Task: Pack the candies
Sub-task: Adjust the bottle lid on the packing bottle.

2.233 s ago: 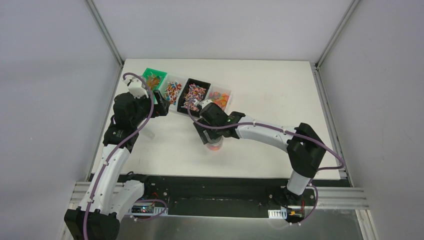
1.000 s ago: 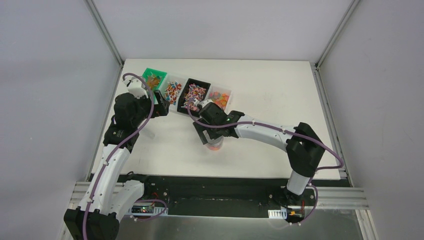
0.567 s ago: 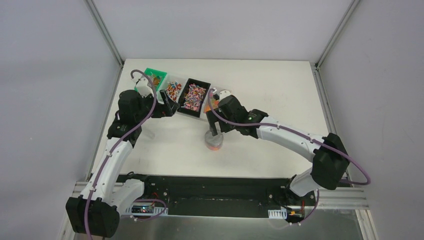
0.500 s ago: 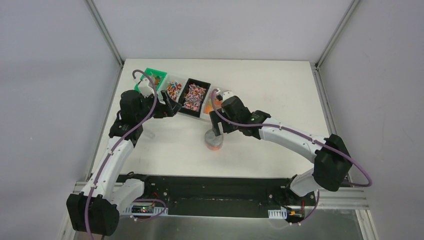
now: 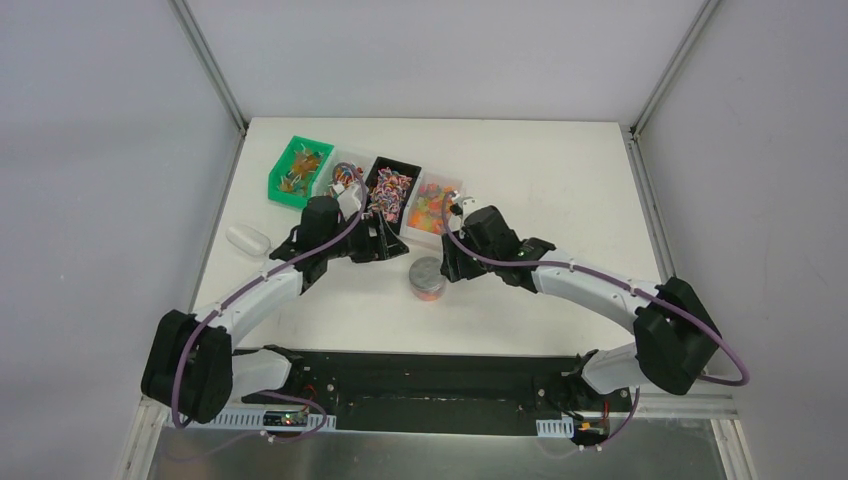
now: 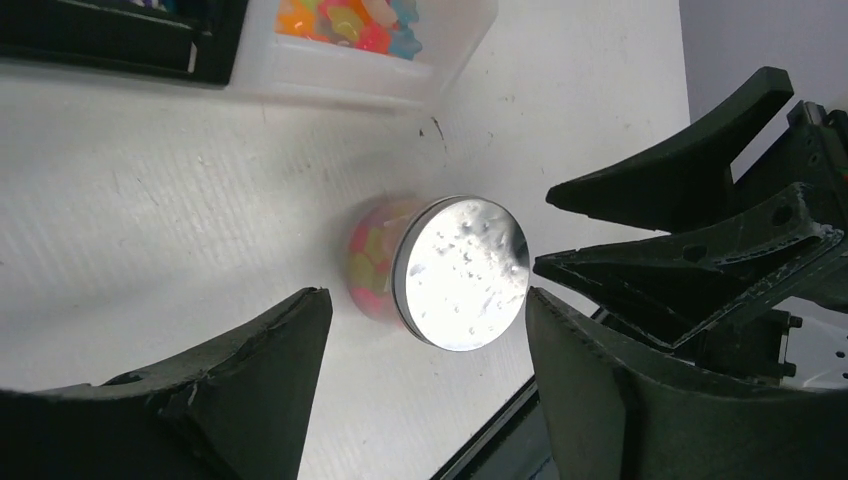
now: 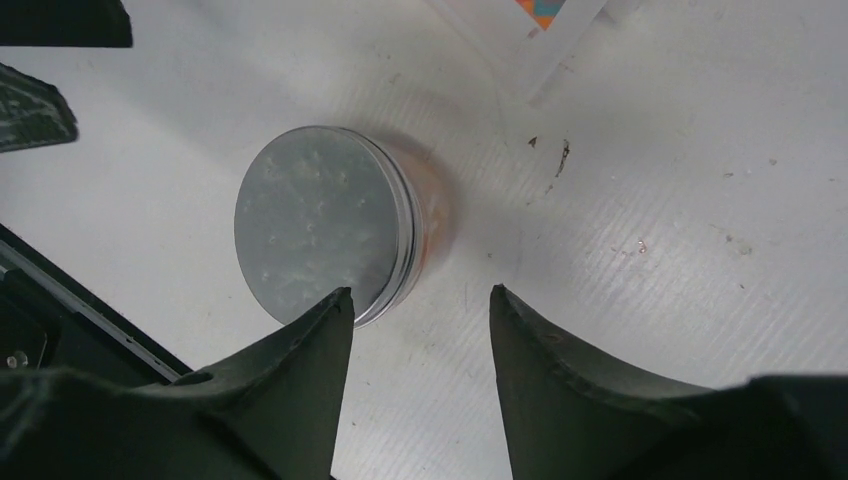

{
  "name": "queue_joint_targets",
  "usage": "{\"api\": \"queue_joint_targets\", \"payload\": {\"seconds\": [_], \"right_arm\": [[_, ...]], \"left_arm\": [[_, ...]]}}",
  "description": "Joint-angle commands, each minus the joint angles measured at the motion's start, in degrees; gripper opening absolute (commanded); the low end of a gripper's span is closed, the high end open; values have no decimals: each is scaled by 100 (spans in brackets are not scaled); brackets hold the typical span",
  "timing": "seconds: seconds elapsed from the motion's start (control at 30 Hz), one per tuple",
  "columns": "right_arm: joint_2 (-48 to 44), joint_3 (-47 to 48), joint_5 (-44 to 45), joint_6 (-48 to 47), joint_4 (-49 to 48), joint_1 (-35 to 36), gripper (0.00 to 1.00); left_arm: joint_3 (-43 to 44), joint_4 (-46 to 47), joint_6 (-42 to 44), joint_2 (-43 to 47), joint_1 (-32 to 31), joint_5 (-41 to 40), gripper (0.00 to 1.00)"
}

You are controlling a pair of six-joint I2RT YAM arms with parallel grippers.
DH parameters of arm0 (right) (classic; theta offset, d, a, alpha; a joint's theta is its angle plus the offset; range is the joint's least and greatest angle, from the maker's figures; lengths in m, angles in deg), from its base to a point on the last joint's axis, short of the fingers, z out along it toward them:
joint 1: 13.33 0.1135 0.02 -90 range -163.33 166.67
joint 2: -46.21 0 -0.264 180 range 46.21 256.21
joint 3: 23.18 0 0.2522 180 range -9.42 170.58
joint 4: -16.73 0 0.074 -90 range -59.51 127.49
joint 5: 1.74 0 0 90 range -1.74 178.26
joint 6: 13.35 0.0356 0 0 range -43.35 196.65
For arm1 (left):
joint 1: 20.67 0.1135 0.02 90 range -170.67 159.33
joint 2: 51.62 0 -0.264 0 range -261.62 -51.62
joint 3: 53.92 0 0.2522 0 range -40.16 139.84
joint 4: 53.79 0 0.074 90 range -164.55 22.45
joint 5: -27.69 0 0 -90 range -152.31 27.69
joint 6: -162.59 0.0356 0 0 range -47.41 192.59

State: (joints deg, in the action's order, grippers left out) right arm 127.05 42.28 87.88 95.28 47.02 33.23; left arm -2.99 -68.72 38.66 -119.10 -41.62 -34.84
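Beside the bins (image 5: pixel 277 175), the capped jar (image 5: pixel 428 278) of candies (image 6: pixel 368 266) stood free: right claw (image 7: pixel 420 292) had let go, left claw (image 6: pixel 427 300) had swung in, both gaping empty. Packing looked all but done.

**Candies (image 5: pixel 393 190) lying sorted in a row of bins and packed in one jar.**
Along the far left part of the worktop (image 5: pixel 560 190), the sweets are sitting loose in a row of bins (image 5: pixel 278 175). A few orange and yellow pieces are lying in the leftmost one, and wrapped pieces in pink, blue, red and brown are heaping in the two middle ones. Orange, red and yellow gummy pieces are filling the rightmost one. More gummy pieces, pink, yellow and orange, are showing through the clear wall of the jar (image 6: pixel 368 268). The jar is standing upright just in front of the row, with a grey round lid (image 6: pixel 462 270) covering its mouth.
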Motion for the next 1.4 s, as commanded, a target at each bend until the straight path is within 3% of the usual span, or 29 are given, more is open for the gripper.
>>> {"api": "queue_joint_targets", "payload": {"seconds": [0.0, 0.17, 0.6, 0.73, 0.93, 1.2, 1.37], "right_arm": [[-126, -304, -308, 142, -629, -47, 53], [-149, -451, -318, 190, -653, -118, 40], [-366, -153, -559, 218, -699, -192, 38], [-251, -18, -479, 209, -734, -187, 42], [273, -42, -439, 174, -960, -252, 32], [417, -1259, -404, 790, -1932, -255, 20], [413, -1470, -425, 814, -2097, -262, 19]], "left_arm": [[-116, 832, -301, -236, -173, 48, 72], [-200, 1055, -367, -482, -291, 35, 72], [-233, 1435, -282, -1053, -461, 224, 60], [-208, 1439, -339, -1261, -563, 203, 60], [-184, 1450, -369, -1801, -815, 70, 49], [-455, 1161, -485, -2308, -930, -458, 32], [-352, 1081, -491, -2472, -928, -365, 30]]}}
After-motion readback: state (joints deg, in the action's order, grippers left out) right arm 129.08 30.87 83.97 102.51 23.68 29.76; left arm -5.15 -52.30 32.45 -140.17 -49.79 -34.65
